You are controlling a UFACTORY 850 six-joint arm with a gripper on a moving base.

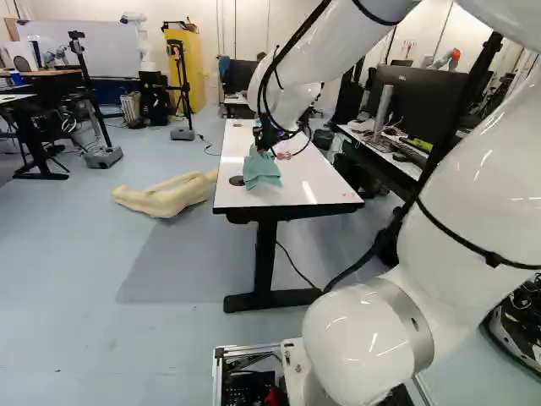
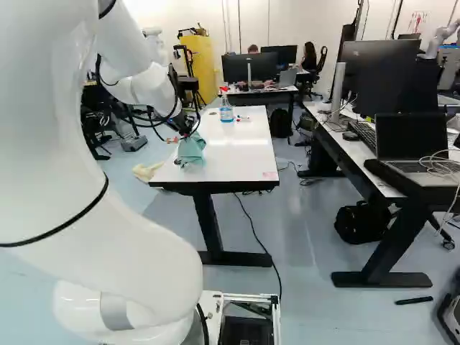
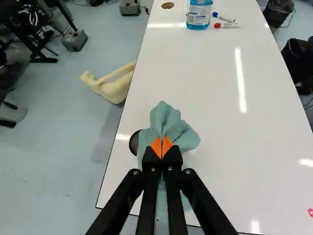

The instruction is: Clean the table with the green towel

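pincer point(image 3: 162, 146) clenched on green towel point(image 3: 168, 122), which hangs over near end of desk point(image 3: 220, 88), just beside dark round hole point(image 3: 134, 142). wiping seems step in hand. next move likely calls for light downward pressure and sweep toward red mark point(image 2: 270, 175) at near corner, away from spray bottle point(image 3: 199, 15).

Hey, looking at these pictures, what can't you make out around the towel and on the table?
- Under the green towel: wrist view, the cloth covers it.
- The fold pinched in the gripper: wrist view, the gripper hides it.
- The spray bottle's top: wrist view, cut off by the edge.
- The pink mark on the table: right base view, too small to read.
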